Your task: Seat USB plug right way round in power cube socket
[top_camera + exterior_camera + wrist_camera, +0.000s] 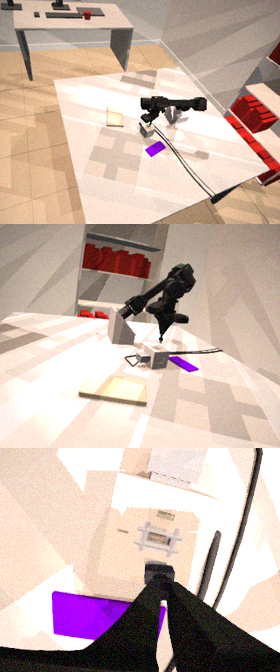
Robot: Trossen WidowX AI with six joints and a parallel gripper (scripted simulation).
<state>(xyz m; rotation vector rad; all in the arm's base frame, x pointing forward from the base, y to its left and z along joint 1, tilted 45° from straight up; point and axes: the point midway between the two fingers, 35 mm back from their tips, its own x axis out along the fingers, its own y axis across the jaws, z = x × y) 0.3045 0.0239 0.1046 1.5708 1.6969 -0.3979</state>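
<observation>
The power cube [147, 132] [159, 360] [122, 553] stands on the table. The socket [158, 538] on its top shows empty in the wrist view, inside a light raised outline. My gripper [150, 122] [161, 336] [162, 589] is shut on the USB plug [161, 341] [159, 573], a small dark block with a pale metal end. The plug hangs pointing down a little above the cube's top, out of the socket. In the wrist view it appears just below the socket outline. Which way round its inner tongue faces is too small to tell.
A grey block [143, 357] [177, 465] sits against the cube's side. Black cables [183, 161] [200, 352] [245, 518] run beside the cube. A purple slab [155, 148] [183, 364] [75, 615], a beige board [115, 116] [113, 390] and a grey wedge [173, 117] [120, 330] are nearby.
</observation>
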